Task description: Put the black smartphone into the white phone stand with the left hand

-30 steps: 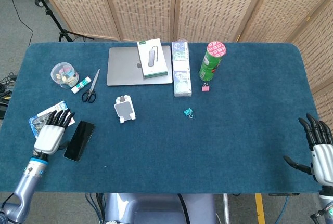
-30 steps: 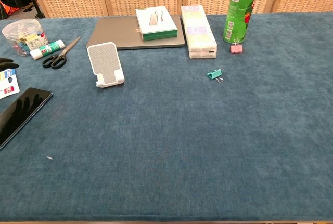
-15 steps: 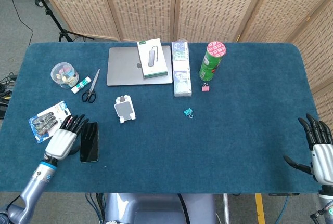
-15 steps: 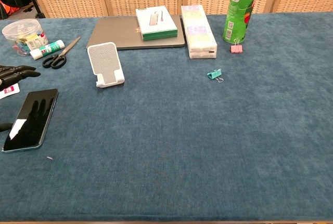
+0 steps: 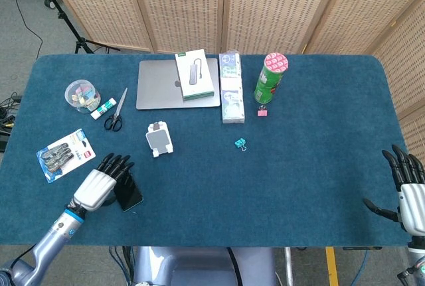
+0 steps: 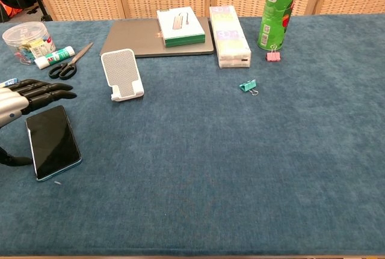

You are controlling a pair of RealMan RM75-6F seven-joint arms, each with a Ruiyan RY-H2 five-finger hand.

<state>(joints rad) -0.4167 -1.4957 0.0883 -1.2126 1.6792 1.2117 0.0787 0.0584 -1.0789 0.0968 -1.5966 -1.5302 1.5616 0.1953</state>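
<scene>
The black smartphone [image 6: 53, 142] lies flat on the blue cloth near the table's front left, screen up; in the head view the smartphone [image 5: 131, 194] is partly covered by my left hand [image 5: 101, 184]. In the chest view my left hand [image 6: 23, 98] has its fingers stretched out straight past the phone's far left corner, thumb low at its near left side, touching its left edge without a closed grip. The white phone stand [image 5: 159, 139] stands upright and empty beyond and right of the phone, also the stand [image 6: 121, 74]. My right hand [image 5: 406, 186] hovers open at the front right edge.
Behind the stand lie a grey laptop [image 5: 176, 84] with a green-edged box [image 5: 194, 73] on it, a tissue pack [image 5: 231, 97] and a green can [image 5: 270, 78]. Scissors [image 5: 115, 111], a jar [image 5: 81, 95] and a blister card [image 5: 64, 154] sit left. A teal clip [image 5: 240, 143] lies mid-table.
My left hand has slid right and toward the front edge, and the phone has moved with it and turned, its long side now running roughly away from me. The right hand has not moved.
</scene>
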